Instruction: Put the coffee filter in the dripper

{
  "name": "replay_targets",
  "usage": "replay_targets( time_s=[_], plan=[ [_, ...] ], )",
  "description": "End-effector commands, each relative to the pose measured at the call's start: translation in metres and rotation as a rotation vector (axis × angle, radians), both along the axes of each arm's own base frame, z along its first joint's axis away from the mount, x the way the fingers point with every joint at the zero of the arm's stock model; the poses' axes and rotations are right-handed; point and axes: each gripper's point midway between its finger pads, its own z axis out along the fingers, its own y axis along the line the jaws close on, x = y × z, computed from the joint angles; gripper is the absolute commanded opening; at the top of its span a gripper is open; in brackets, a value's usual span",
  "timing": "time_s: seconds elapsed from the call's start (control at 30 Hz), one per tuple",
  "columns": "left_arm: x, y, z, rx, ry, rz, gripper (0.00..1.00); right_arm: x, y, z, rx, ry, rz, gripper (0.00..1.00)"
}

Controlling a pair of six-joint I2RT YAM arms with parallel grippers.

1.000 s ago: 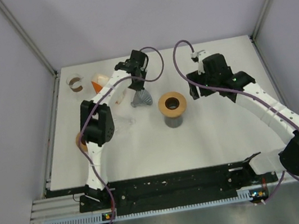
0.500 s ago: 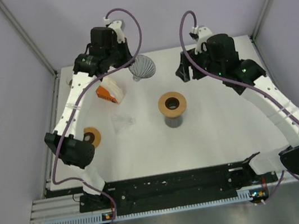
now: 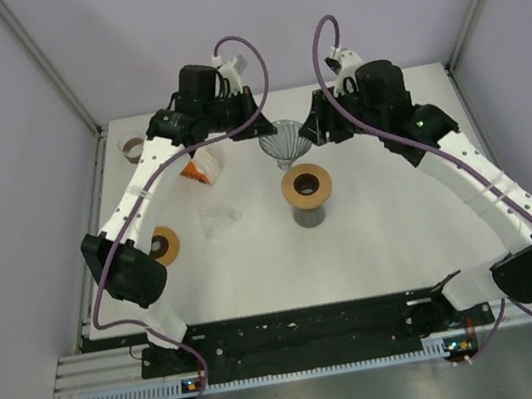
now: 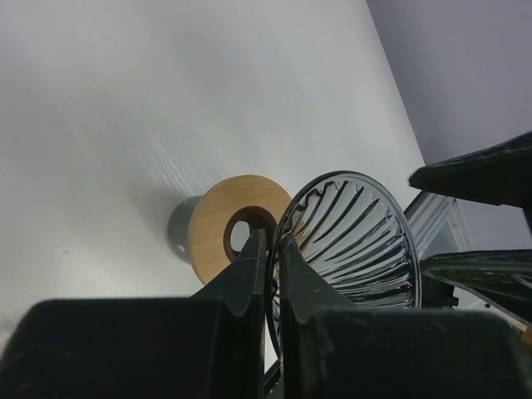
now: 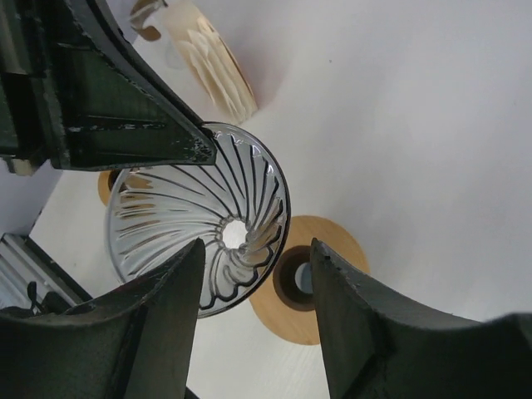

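Observation:
The dripper (image 3: 284,141) is a clear ribbed glass cone, held in the air by its rim with my left gripper (image 3: 257,130) shut on it. In the left wrist view the rim (image 4: 357,241) runs between the fingers of the left gripper (image 4: 270,241). Just in front of it stands a grey base with a wooden collar (image 3: 307,191). My right gripper (image 3: 314,131) is open beside the cone's right side; its fingers (image 5: 258,249) straddle the dripper's (image 5: 199,224) rim without touching. The cream pleated coffee filter (image 3: 198,167) lies on the table at the back left (image 5: 218,71).
A clear crumpled plastic piece (image 3: 218,217) lies left of the base. One wooden ring (image 3: 164,244) sits at the left and another (image 3: 133,148) in the back left corner. Frame posts and walls border the table.
My left arm has lifted the dripper off the table, then carried it right to just behind the wood-collared base. My right gripper has moved left toward it and its jaws have narrowed.

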Motion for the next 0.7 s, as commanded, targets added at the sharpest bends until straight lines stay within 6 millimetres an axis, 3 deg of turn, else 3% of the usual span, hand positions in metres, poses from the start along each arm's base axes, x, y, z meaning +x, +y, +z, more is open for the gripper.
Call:
replay_targets(
  time_s=[0.0,0.13,0.2,0.37,0.47,0.57,0.67],
  plan=[
    [-0.012,-0.026,0.03,-0.106,-0.081,-0.09,0.0,0.002,0.009,-0.021,0.002,0.043,0.004,0.52],
    [-0.014,-0.032,0.024,-0.118,-0.079,-0.113,0.0,0.007,0.001,-0.052,-0.074,0.096,-0.041,0.45],
    [-0.015,-0.034,0.02,-0.121,-0.081,-0.12,0.0,0.007,-0.001,-0.056,-0.09,0.099,-0.044,0.35],
    [-0.01,-0.037,0.002,-0.103,-0.074,-0.127,0.0,0.009,-0.001,-0.062,-0.106,0.106,-0.047,0.0],
    [-0.009,-0.035,-0.004,-0.072,-0.08,-0.125,0.01,0.01,-0.005,-0.067,-0.122,0.109,-0.062,0.0],
    [-0.003,-0.025,-0.014,0.006,-0.094,-0.078,0.2,0.009,-0.006,-0.072,-0.128,0.121,-0.06,0.0],
    [-0.001,-0.015,-0.025,0.079,-0.097,-0.041,0.27,0.008,-0.003,-0.074,-0.123,0.13,-0.048,0.0]
  ],
)
